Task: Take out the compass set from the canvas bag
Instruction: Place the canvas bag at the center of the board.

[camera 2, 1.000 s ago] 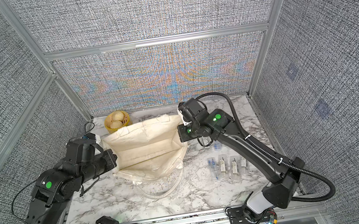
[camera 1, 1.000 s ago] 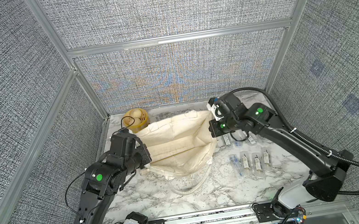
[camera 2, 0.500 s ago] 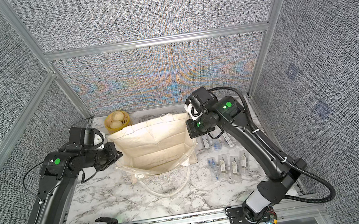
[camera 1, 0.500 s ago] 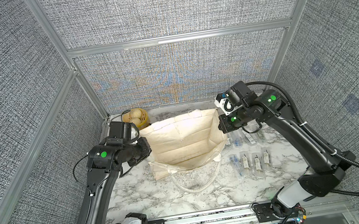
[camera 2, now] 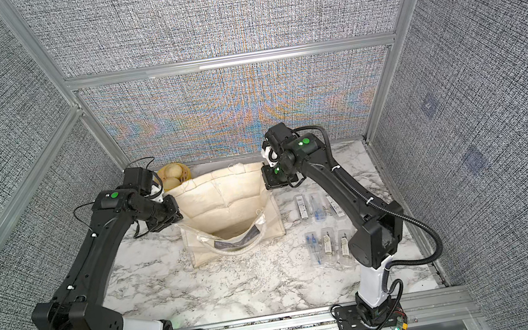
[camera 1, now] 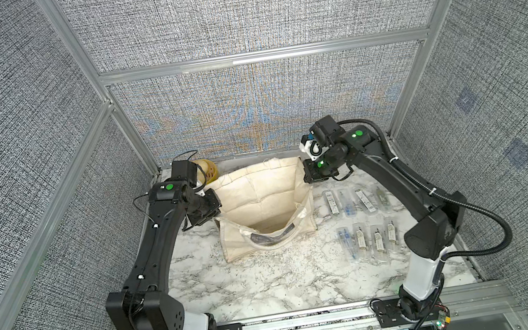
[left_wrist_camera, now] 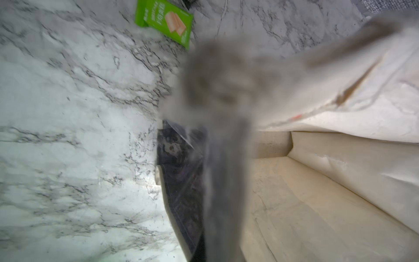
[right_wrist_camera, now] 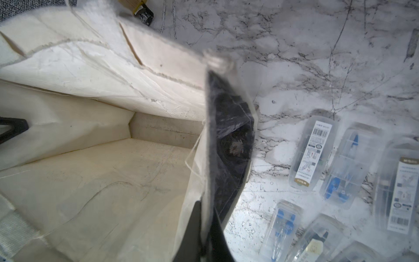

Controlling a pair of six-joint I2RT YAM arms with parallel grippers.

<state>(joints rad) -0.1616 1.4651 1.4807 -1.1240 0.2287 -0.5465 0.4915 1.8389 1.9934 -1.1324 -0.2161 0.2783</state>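
Note:
The cream canvas bag [camera 1: 259, 191] [camera 2: 224, 196] stands with its mouth open at mid table. My right gripper [camera 1: 308, 173] [camera 2: 268, 179] [right_wrist_camera: 202, 240] is shut on its right side edge, cloth pinched between the black fingers. At the bag's left edge sits my left gripper [camera 1: 214, 206] [camera 2: 175, 211]. Blurred cloth hides its jaws in the left wrist view. Inside, the bag [left_wrist_camera: 317, 192] [right_wrist_camera: 90, 181] shows only bare cream lining. Several clear compass set cases [camera 1: 356, 201] [camera 2: 318, 207] [right_wrist_camera: 313, 154] lie in two rows on the marble, right of the bag.
A small yellow basket [camera 1: 208, 170] [camera 2: 175, 177] holding round things stands at the back left, behind my left arm. A green packet [left_wrist_camera: 165, 20] lies on the marble table [camera 1: 273, 285] outside the bag. Mesh walls enclose three sides.
Both arms have moved down and toward the back. The bag has gone from sagging to standing more upright, its mouth still open. Cloth now blurs across the left wrist view.

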